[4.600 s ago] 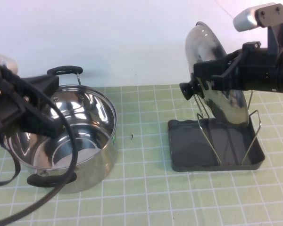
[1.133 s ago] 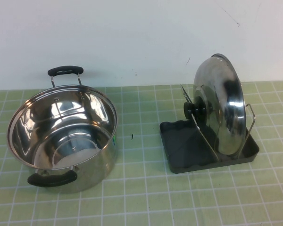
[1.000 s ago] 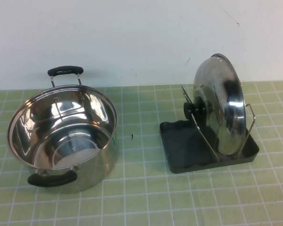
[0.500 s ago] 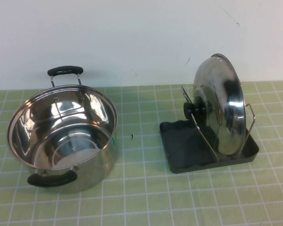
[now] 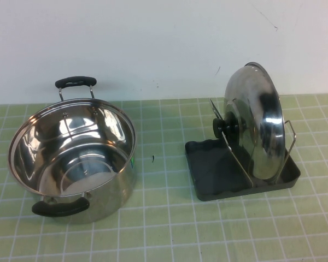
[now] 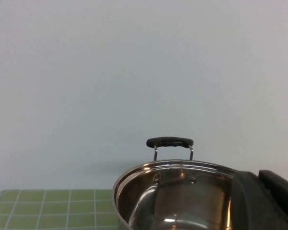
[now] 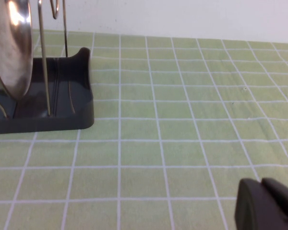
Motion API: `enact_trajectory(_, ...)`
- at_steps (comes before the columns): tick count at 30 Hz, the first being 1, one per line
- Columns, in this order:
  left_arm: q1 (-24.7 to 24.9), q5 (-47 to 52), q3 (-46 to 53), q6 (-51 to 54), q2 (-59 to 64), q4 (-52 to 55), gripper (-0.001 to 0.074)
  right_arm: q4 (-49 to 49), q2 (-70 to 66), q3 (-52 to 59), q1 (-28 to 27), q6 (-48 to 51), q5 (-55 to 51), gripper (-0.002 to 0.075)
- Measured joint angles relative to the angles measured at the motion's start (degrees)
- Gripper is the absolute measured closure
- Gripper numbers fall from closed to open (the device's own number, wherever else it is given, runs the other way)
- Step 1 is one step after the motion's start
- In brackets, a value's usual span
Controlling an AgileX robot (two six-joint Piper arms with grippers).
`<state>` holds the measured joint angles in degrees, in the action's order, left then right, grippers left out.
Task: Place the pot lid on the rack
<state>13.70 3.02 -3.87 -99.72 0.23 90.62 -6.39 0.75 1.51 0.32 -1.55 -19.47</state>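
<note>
The shiny domed pot lid stands on edge in the dark grey rack, leaning between the wire prongs, with its black knob facing the pot. Nothing holds it. Neither gripper shows in the high view. In the right wrist view my right gripper is shut and empty, low over the mat and well away from the rack and the lid. In the left wrist view my left gripper is shut and empty, beside the pot's rim.
A deep steel pot with two black handles stands open at the left of the green gridded mat; it also shows in the left wrist view. A white wall runs along the back.
Since 4.6 s ago my right gripper let go of the lid and both arms left the high view. The lid now rests in the rack. Nothing moved in the last second.
</note>
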Motion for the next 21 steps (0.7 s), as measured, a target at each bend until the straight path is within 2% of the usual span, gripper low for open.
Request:
enact_trajectory(8,0.0,0.7,0.0,0.8,0.0,-1.8,0.0736,0.0,0.0,0.0,0.0,-0.1,0.0,0.0727)
enact_trajectory(11,0.0,5.0,0.0,7.2,0.0,-16.5,0.0736,0.0,0.0,0.0,0.0,-0.1,0.0,0.0727)
enact_trajectory(14,0.0,9.8,0.0,28.6,-0.1,-39.3,0.0736,0.0,0.0,0.0,0.0,-0.1,0.0,0.0727)
enact_trajectory(17,0.0,12.2,0.0,66.2,-0.7,-62.0,0.0736,0.0,0.0,0.0,0.0,-0.1,0.0,0.0727)
enact_trajectory(19,-0.5,15.0,0.0,85.4,-0.8,-74.9,0.0736,0.0,0.0,0.0,0.0,-0.1,0.0,0.0727)
enact_trajectory(21,-1.2,18.1,0.0,92.4,-0.9,-80.9,0.0736,0.0,0.0,0.0,0.0,-0.1,0.0,0.0727)
